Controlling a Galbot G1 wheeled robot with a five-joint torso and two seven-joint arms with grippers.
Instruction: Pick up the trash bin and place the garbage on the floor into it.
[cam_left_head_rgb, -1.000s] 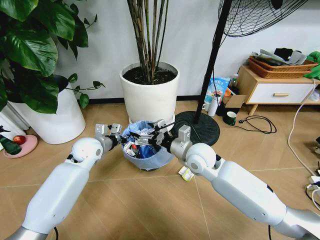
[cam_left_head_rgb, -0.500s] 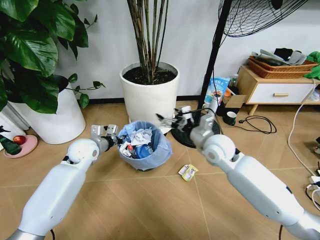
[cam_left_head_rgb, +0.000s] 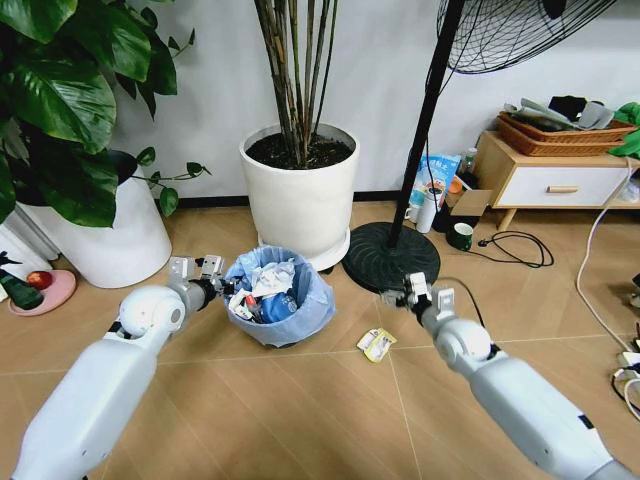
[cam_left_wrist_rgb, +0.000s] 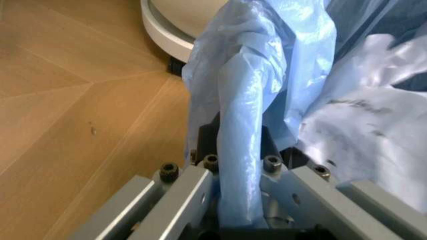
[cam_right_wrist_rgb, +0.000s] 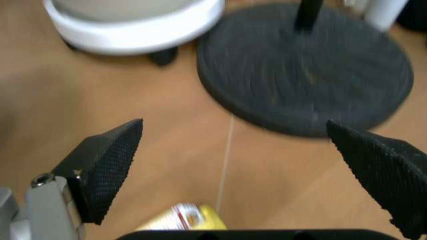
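The trash bin, small and lined with a crinkled light-blue bag, holds several pieces of garbage, including white paper. My left gripper is shut on the bin's left rim. In the left wrist view the blue bag is pinched in that gripper. My right gripper hangs open over the floor, right of the bin. A yellowish wrapper lies just below it. In the right wrist view the dark pads stand wide apart above the wrapper.
A large white planter stands right behind the bin. The black fan base and its pole sit beside my right gripper. Another white pot is at the left. A wooden cabinet, cables and bottles lie at the right.
My right gripper has left the bin's mouth, swinging right and down to hang low over the yellowish wrapper. My left arm and the bin have shifted slightly left.
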